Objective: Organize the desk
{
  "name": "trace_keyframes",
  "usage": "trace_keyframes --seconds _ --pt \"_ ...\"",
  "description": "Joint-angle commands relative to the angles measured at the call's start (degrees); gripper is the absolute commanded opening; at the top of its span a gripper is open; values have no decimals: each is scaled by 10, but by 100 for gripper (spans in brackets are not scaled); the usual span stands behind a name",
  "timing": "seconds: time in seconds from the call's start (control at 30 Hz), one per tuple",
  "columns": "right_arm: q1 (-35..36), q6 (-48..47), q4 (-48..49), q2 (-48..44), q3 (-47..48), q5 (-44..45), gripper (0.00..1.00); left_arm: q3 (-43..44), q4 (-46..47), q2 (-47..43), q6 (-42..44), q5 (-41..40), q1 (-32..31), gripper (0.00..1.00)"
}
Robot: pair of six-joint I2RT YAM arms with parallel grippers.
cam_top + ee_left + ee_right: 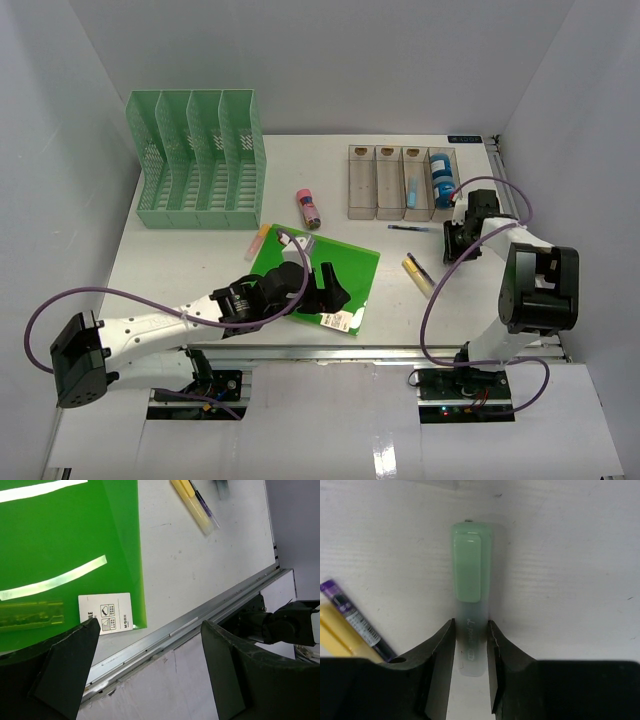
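Note:
The white desk (190, 260) has a metal rail (330, 350) along its front edge. My left gripper (325, 287) hangs open and empty over the near right corner of a green folder (335, 262). In the left wrist view the gripper (150, 625) is above the rail (165, 635), and the folder (60, 545) with its white label (107, 612) lies at the upper left. My right gripper (455, 245) sits low near the tray. In the right wrist view the gripper (471, 622) is shut on a green highlighter (469, 565) that lies on the desk.
A green slotted file rack (200, 160) stands back left. A clear four-compartment tray (400, 182) stands back right. A pink tube (308, 208) lies between them, and a blue pen (408, 228) in front of the tray. A yellow highlighter (418, 272) and a purple pen (355, 622) lie left of my right gripper.

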Motion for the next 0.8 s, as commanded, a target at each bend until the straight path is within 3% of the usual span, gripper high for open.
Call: trace_keyframes --seconds 0.0,0.17,0.27,0.53,0.7,0.77 --pt "7 -69 -45 -85 -11 -99 8 -12 29 -7 -7 11 -3 94" --pt "29 -117 -73 -138 38 -157 8 -21 79 17 -10 31 -3 95" --pt "55 -96 -56 -120 97 -160 8 -13 102 48 -12 46 -3 95" --pt "75 41 -7 93 335 -162 9 7 114 91 -26 57 -2 95" --pt "79 76 0 209 450 -118 20 19 116 103 -28 55 -2 95" --pt "79 78 -5 243 480 -111 29 26 115 108 -28 54 -2 95"
